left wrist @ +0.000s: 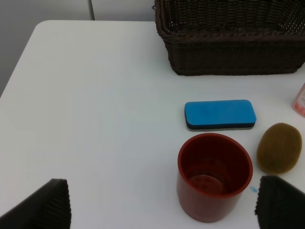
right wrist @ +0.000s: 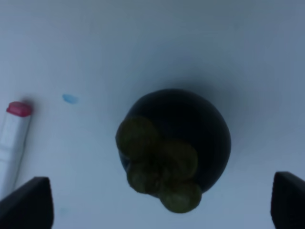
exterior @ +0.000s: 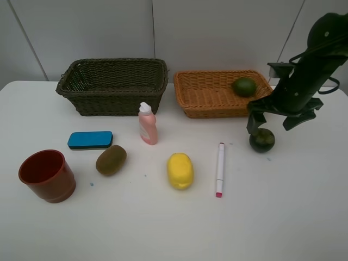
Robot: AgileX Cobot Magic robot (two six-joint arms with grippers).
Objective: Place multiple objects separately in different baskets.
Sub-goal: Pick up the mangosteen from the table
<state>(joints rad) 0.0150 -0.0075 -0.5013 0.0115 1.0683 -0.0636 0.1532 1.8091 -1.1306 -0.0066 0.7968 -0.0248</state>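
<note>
Right of the pink bottle (exterior: 147, 124), well apart and beyond the white pen (exterior: 219, 169): dark mangosteen (exterior: 262, 140) on the white table (exterior: 163, 228), green calyx facing up. Straight above it, right gripper (exterior: 271, 122), jaws spread to full width, nothing held; fingertips flanking the fruit, seemingly clear of it, though height above the table hard to judge from the wrist view.

Behind the bottle to the right: orange-tan basket (exterior: 212, 111), green lime (exterior: 244, 86) inside at the end farthest from the bottle. Behind the bottle to the left: dark olive-green basket (exterior: 114, 100).

Just left of the bottle: blue eraser block (exterior: 90, 140), lying flat. Front-left of the bottle: brown kiwi (exterior: 111, 160); beyond that, red-brown cup (exterior: 47, 175), upright, mouth up. Front-right of the bottle, between kiwi and pen: yellow lemon (exterior: 180, 171).

Front-left of the bottle, near the cup: left gripper (left wrist: 161, 191), jaws fully apart, empty.
</note>
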